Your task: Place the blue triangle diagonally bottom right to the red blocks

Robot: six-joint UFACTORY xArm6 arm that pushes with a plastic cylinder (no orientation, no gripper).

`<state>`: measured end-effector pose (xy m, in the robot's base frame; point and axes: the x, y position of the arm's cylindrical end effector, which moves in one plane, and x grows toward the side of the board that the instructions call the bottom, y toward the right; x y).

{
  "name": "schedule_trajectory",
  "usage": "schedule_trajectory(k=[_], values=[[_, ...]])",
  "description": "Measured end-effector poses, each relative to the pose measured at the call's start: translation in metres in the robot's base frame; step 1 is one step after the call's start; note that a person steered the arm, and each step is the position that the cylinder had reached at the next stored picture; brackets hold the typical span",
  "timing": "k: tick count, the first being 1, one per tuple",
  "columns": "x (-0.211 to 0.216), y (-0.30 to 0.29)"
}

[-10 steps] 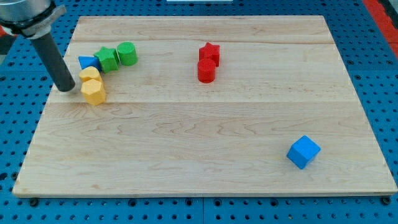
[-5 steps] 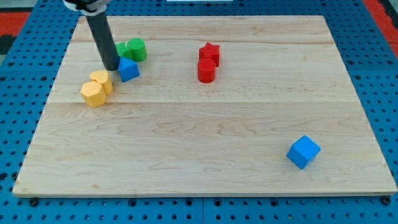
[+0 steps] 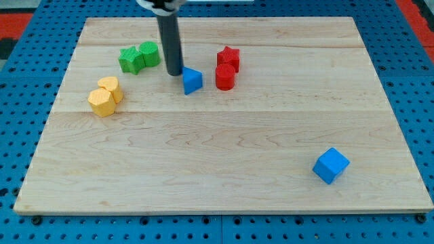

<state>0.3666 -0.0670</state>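
Note:
The blue triangle (image 3: 192,80) lies on the wooden board (image 3: 224,169), just left of the red cylinder (image 3: 225,77). The red star (image 3: 228,57) sits right above that cylinder, touching it. My tip (image 3: 174,72) is at the end of the dark rod, close against the blue triangle's upper left side.
A green star (image 3: 131,59) and a green cylinder (image 3: 149,53) sit together at the upper left. Two yellow blocks (image 3: 104,97) lie touching at the left. A blue cube (image 3: 331,165) lies at the lower right.
My tip has swept from the board's left side rightward, pushing the blue triangle away from the green and yellow blocks to just left of the red cylinder.

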Motion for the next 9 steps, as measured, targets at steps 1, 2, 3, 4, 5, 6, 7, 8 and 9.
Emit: schedule_trajectory(k=[1, 2, 3, 4, 5, 6, 7, 8, 9], values=[[0.054, 0.051], [0.054, 0.094], [0.025, 0.073], [0.013, 0.086], [0.025, 0.143], [0.090, 0.163], [0.126, 0.172], [0.129, 0.188], [0.140, 0.201]])
